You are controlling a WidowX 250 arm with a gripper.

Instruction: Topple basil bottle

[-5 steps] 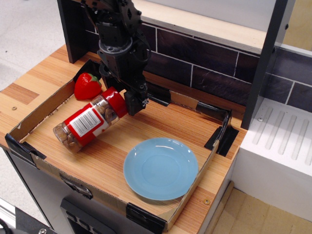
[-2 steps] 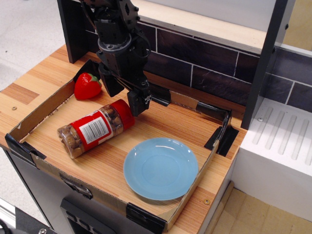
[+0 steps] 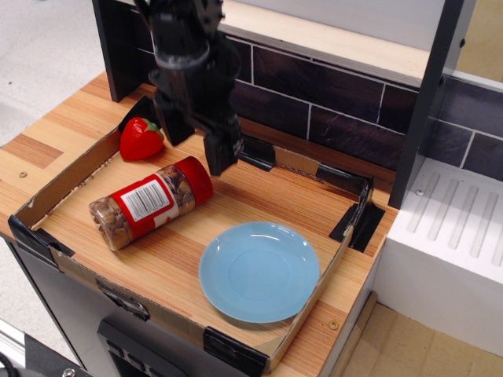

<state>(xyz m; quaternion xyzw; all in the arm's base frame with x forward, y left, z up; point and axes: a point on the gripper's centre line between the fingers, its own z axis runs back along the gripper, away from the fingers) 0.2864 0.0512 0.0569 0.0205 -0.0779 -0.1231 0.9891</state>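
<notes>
The basil bottle (image 3: pixel 148 202) lies on its side on the wooden tray floor, red lid pointing to the upper right, clear base to the lower left, label facing up. My gripper (image 3: pixel 196 145) hangs above the lid end, a little above and clear of the bottle. Its two black fingers (image 3: pixel 219 155) stand apart with nothing between them. A small red toy pepper (image 3: pixel 141 138) sits behind the bottle at the tray's back left.
A light blue plate (image 3: pixel 259 271) lies in the tray's front right. Low cardboard walls (image 3: pixel 72 174) with black taped corners ring the tray. A dark tiled wall (image 3: pixel 330 98) stands behind. A white surface (image 3: pixel 448 236) is at the right.
The bottle was tilted with its lid in the gripper; it has dropped flat on its side. The gripper has let go, opened and risen away.
</notes>
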